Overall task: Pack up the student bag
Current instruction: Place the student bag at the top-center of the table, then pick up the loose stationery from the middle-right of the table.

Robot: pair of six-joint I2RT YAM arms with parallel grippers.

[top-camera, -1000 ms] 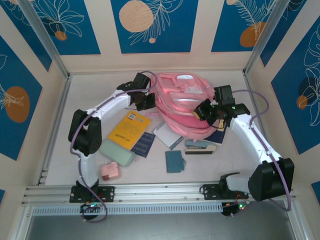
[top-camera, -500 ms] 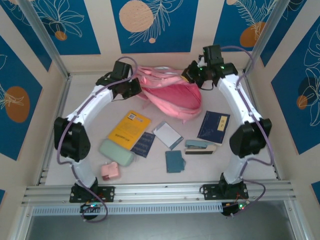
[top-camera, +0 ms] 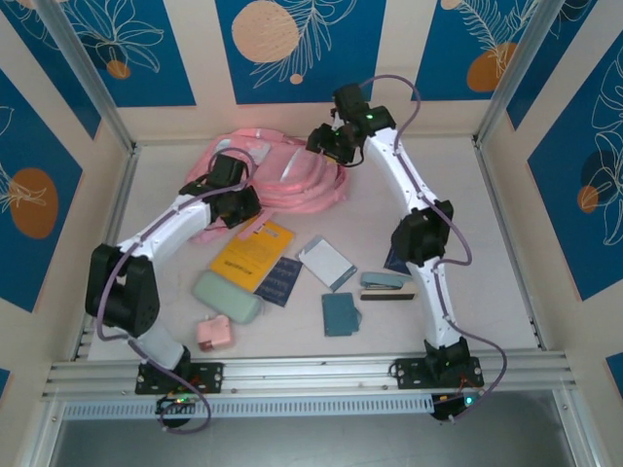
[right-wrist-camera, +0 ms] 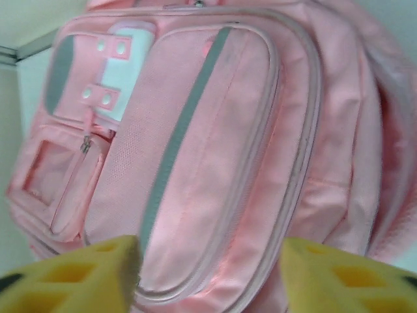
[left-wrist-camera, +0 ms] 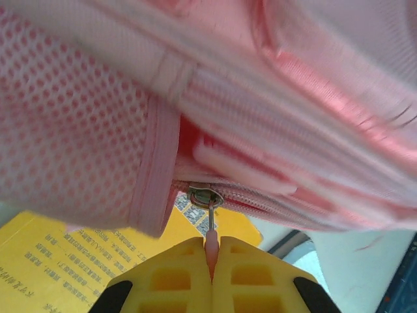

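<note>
The left gripper (left-wrist-camera: pixel 212 255) is clamped on the thin pink zipper pull (left-wrist-camera: pixel 210 228) of the large soft pink fabric backpack (top-camera: pixel 292 175). Its yellow fingers are pressed flat together, with only the tab between them. The right gripper (right-wrist-camera: pixel 208 251) is released, jaws apart, holding nothing. It hovers over the backpack's front panel with the pockets below it.

The backpack lies slumped toward the far left part of the pale table (top-camera: pixel 487 292), close to the far edge. Its near-left end is by the left gripper (top-camera: pixel 237 204) and its far-right end is under the right gripper (top-camera: pixel 326 144).

The main risk is that nothing pins the bag. With the right jaws open, a tug on the zipper would probably drag the limp fabric along rather than run the slider. The tab is also narrow and held only at its tip, so a sideways pull could slip it free. A flat yellow book (top-camera: pixel 251 251) lies just beside the bag's near edge — whether they touch I cannot tell — and a sliding bag could push it.

The backpack's long axis runs diagonally, from near-left to far-right. The front face is turned upward, toward the right wrist camera. Which end is the top I cannot tell — the fabric is too bunched.
</note>
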